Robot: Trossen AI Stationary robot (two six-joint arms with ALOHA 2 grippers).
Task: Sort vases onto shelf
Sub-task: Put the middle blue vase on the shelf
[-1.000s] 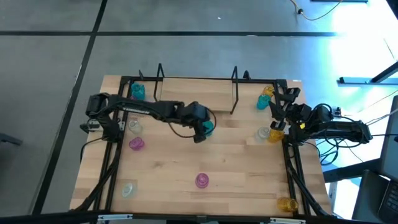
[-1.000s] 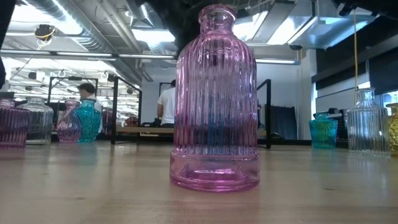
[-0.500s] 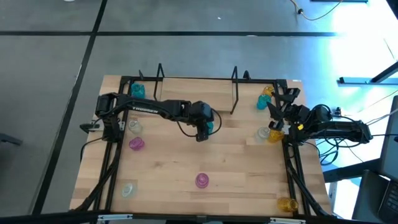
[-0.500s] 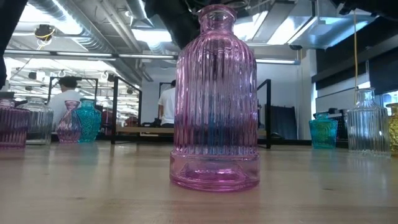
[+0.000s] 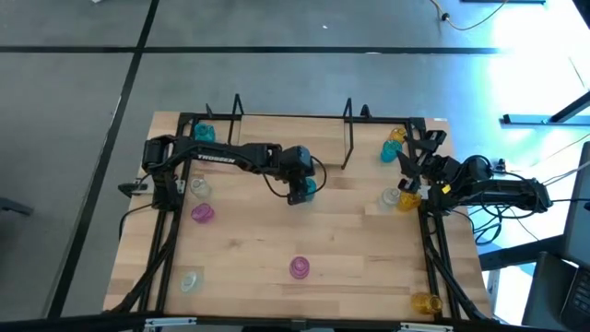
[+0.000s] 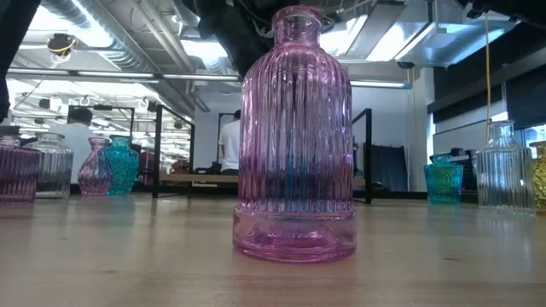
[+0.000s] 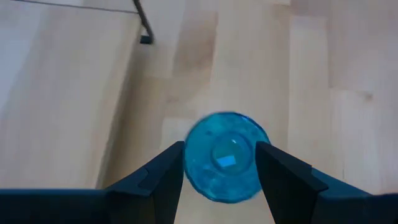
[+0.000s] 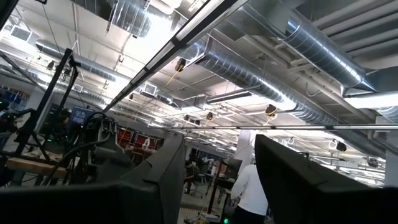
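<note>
1. As the left hand (image 7: 219, 167) hangs over mid-bench just in front of the shelf, its two dark fingers (image 7: 163, 177) flank a round teal-blue translucent glass vase (image 7: 221, 156), seen from above as a disc with a paler centre; whether they press on the glass cannot be told.
2. The low light-wood plank shelf with black wire end frames (image 5: 290, 138) stands along the far edge of the wooden bench (image 5: 350, 235), with no vase visible on its plank.
3. A tall ribbed pink glass bottle vase (image 6: 296, 136) stands upright near the bench's front edge, close to the low camera.
4. Counted from above: three teal-blue vases, two pink, three clear and three yellow.
5. A second teal vase (image 5: 204, 134) sits at the far left corner; a third teal one (image 5: 388, 152) stands by a yellow one at the far right.
6. The right hand (image 8: 217, 180) waits at the bench's right edge, fingers spread and empty, pointing up toward ceiling ducts.
7. A person in a white shirt (image 6: 229, 143) stands in the room behind.
</note>
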